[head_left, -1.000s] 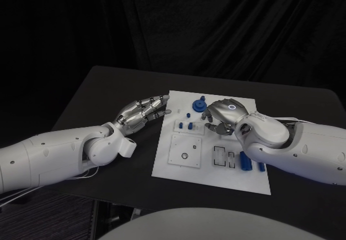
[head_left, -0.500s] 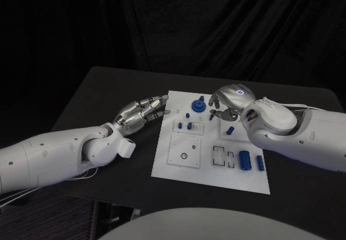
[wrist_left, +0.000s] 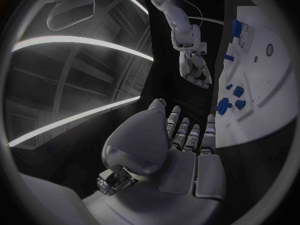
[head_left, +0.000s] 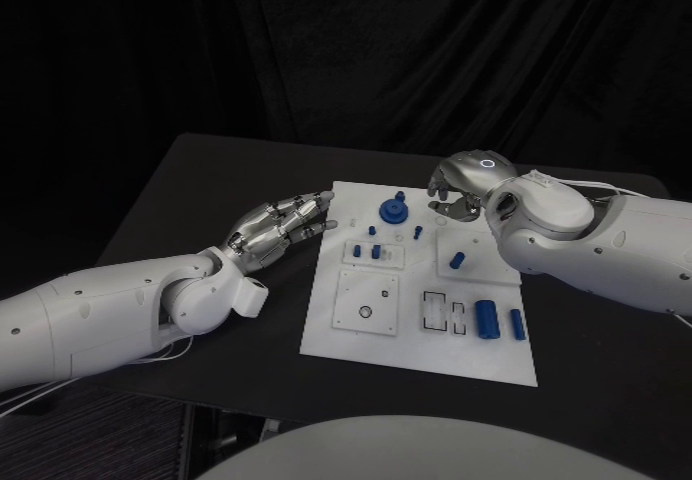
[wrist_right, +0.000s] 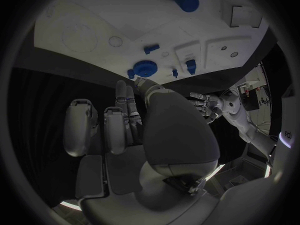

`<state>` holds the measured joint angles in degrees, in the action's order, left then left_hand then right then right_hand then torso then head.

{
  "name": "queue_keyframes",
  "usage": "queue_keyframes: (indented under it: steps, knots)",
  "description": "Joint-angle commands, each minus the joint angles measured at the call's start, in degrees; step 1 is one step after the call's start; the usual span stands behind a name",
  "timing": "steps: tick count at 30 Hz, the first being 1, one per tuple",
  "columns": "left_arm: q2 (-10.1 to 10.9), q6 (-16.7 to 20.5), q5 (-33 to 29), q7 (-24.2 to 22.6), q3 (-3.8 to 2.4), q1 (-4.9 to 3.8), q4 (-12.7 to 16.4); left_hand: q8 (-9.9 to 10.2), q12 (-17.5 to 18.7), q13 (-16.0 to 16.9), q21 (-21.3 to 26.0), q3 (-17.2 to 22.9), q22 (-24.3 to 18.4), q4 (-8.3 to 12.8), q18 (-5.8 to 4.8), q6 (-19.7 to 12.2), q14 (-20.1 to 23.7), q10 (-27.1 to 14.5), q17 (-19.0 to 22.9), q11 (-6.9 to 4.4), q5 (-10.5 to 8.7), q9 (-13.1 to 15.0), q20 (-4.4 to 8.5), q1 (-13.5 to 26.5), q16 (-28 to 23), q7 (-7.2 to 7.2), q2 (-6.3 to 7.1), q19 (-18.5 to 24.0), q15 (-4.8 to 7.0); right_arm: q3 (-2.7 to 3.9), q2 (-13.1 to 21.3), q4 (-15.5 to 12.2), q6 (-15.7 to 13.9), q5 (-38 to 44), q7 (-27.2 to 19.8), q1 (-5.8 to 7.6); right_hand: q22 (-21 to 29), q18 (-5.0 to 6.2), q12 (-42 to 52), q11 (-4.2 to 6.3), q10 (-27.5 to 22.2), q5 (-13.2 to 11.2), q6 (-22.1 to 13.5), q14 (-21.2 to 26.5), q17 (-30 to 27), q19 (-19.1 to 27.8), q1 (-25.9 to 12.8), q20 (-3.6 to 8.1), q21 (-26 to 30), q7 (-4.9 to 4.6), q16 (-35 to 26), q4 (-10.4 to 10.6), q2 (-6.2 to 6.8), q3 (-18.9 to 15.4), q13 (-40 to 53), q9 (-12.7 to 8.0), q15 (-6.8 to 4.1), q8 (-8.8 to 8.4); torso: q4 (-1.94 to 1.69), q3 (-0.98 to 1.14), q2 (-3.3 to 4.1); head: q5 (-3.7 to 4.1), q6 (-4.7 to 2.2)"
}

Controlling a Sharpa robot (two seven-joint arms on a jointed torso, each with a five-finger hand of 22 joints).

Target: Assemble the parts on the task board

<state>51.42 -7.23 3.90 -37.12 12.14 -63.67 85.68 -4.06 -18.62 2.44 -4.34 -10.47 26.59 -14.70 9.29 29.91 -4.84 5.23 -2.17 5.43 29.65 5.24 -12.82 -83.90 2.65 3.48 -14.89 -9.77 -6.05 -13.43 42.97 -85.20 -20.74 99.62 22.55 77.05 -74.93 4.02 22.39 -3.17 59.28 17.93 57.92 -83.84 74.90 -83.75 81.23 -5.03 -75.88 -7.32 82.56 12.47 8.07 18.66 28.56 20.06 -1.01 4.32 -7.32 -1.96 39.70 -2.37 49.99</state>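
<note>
The task board [head_left: 378, 340] lies in the middle of the table [head_left: 188, 190]. The left hand [head_left: 281, 224] sits just beside the board's left edge, the right hand [head_left: 464, 183] over its far right corner. A round part [head_left: 394, 210] stands near the far edge, with two cylinders [head_left: 500, 319] lying toward the near right.

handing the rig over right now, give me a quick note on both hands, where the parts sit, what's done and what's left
Left hand: holds nothing, fingers extended, at the task board's left edge.
Right hand: at the board's far right corner, above it; nothing seen in its fingers.
Parts: blue gear-shaped piece at the far edge; small blue pegs just nearer; one short blue piece mid-board; two blue cylinders at the near right.
Done: cannot tell which pieces are fully seated.
Left: the rectangular slots beside the cylinders look unfilled; neither hand holds a part, so the next pick has yet to begin.
</note>
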Motion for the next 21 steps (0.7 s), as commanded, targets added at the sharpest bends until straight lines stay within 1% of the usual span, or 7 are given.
queue_keyframes:
  steps: [1, 3, 4, 8, 13, 15, 21]
  knots:
    - [-0.19, -0.42, -0.23, -0.47, -0.05, 0.08, -0.03, -0.29, -0.23, 0.06, -0.09, 0.34, 0.09, 0.1, 1.03, 0.18, -0.2, 0.01, -0.09, 0.28, 0.36, 0.06, -0.07, -0.36, 0.2, 0.09, -0.11, -0.13, -0.33, 0.0, -0.52, 0.97, 4.21, -4.85, -0.47, 0.13, -11.08, -0.98, -0.29, -0.14, 2.04, -2.02, -0.41, -2.85, 4.01, -0.45, -0.57, -0.33, -0.54, -0.07, 0.42, 0.48, 0.11, -0.6, -0.77, -0.33, 0.23, -0.38, -0.05, 0.07, 0.12, 0.35, 0.01]
    - [-0.26, -0.47, -0.23, -0.43, -0.05, 0.08, -0.15, -0.29, -0.25, 0.06, -0.11, 0.42, 0.12, 0.12, 1.04, 0.15, -0.2, 0.02, -0.09, 0.28, 0.36, 0.05, -0.09, -0.4, 0.21, 0.1, -0.16, -0.17, -0.35, 0.0, -0.97, 1.69, 4.94, -6.07, -0.6, 0.11, -11.11, -0.98, 0.26, 0.4, 4.73, -4.11, -0.18, -2.92, 4.09, -0.53, -1.14, -0.04, -0.7, 0.27, 0.48, 0.78, 0.09, -1.19, -0.85, -0.42, -0.2, -0.29, 0.05, 0.03, 0.1, 0.41, 0.01]
    - [-0.29, -0.48, -0.23, -0.42, -0.05, 0.08, -0.2, -0.29, -0.25, 0.06, -0.11, 0.42, 0.12, 0.12, 1.04, 0.15, -0.2, 0.02, -0.09, 0.28, 0.36, 0.05, -0.09, -0.4, 0.21, 0.1, -0.16, -0.17, -0.35, 0.0, -1.11, 1.9, 5.1, -6.42, -0.64, 0.09, -11.11, -0.98, 0.26, 0.4, 4.73, -4.11, -0.18, -2.92, 4.09, -0.53, -1.14, -0.04, -0.7, 0.27, 0.48, 0.78, 0.09, -1.19, -0.85, -0.42, -0.2, -0.29, 0.05, 0.03, 0.12, 0.49, 0.01]
    - [-0.42, -0.55, -0.23, -0.37, -0.05, 0.09, -0.4, -0.3, -0.34, 0.08, -0.11, 0.47, 0.12, 0.14, 1.04, 0.21, -0.21, 0.06, -0.09, 0.28, 0.36, 0.06, -0.1, -0.43, 0.22, 0.11, -0.18, -0.19, -0.35, -0.01, -1.97, 3.07, 5.62, -7.94, -0.94, -0.04, -11.18, -1.04, 0.23, 0.67, 6.16, -5.68, -0.1, -3.01, 4.28, -0.65, -1.64, 0.23, -0.96, 0.47, 0.6, 1.14, -0.15, -1.71, -1.01, -0.52, -0.46, -0.3, 0.07, 0.08, 0.15, 0.67, 0.01]
    - [-0.54, -0.58, -0.23, -0.33, -0.05, 0.09, -0.53, -0.31, -0.39, 0.08, -0.13, 0.56, 0.17, 0.18, 1.05, 0.22, -0.22, 0.08, -0.1, 0.31, 0.38, 0.06, -0.11, -0.49, 0.22, 0.12, -0.22, -0.23, -0.36, -0.01, -2.92, 4.19, 5.72, -10.54, -1.47, -0.23, -11.3, -1.13, 0.32, 0.85, 6.93, -6.02, 0.06, -3.15, 4.62, -0.84, -1.67, 0.36, -1.39, 0.62, 0.83, 1.21, -0.44, -1.83, -1.02, -0.52, -0.61, -0.23, 0.2, 0.1, 0.08, 0.69, 0.01]
    - [-0.58, -0.6, -0.23, -0.3, -0.05, 0.09, -0.58, -0.31, -0.39, 0.08, -0.13, 0.56, 0.17, 0.18, 1.05, 0.22, -0.22, 0.08, -0.1, 0.31, 0.38, 0.06, -0.11, -0.49, 0.22, 0.12, -0.22, -0.23, -0.36, -0.01, -3.29, 4.55, 5.55, -11.31, -1.71, -0.28, -11.32, -1.14, 0.34, 0.9, 7.12, -5.97, 0.15, -3.19, 4.71, -0.87, -1.72, 0.41, -1.45, 0.66, 0.89, 1.26, -0.56, -1.85, -1.02, -0.52, -0.65, -0.2, 0.18, 0.07, 0.01, 0.67, 0.01]
    - [-0.67, -0.63, -0.23, -0.21, -0.05, 0.09, -0.68, -0.33, -0.42, 0.09, -0.16, 0.68, 0.2, 0.24, 1.05, 0.23, -0.25, 0.11, -0.11, 0.35, 0.43, 0.07, -0.14, -0.56, 0.24, 0.14, -0.26, -0.28, -0.38, -0.01, -4.21, 5.27, 5.33, -12.86, -2.11, -0.36, -11.51, -1.29, 0.56, 1.17, 8.19, -5.39, 0.52, -3.43, 5.26, -1.2, -2.02, 0.6, -2.15, 0.9, 1.26, 1.49, -1.09, -1.98, -0.95, -0.46, -0.88, -0.05, 0.12, 0.09, -0.04, 0.74, 0.01]
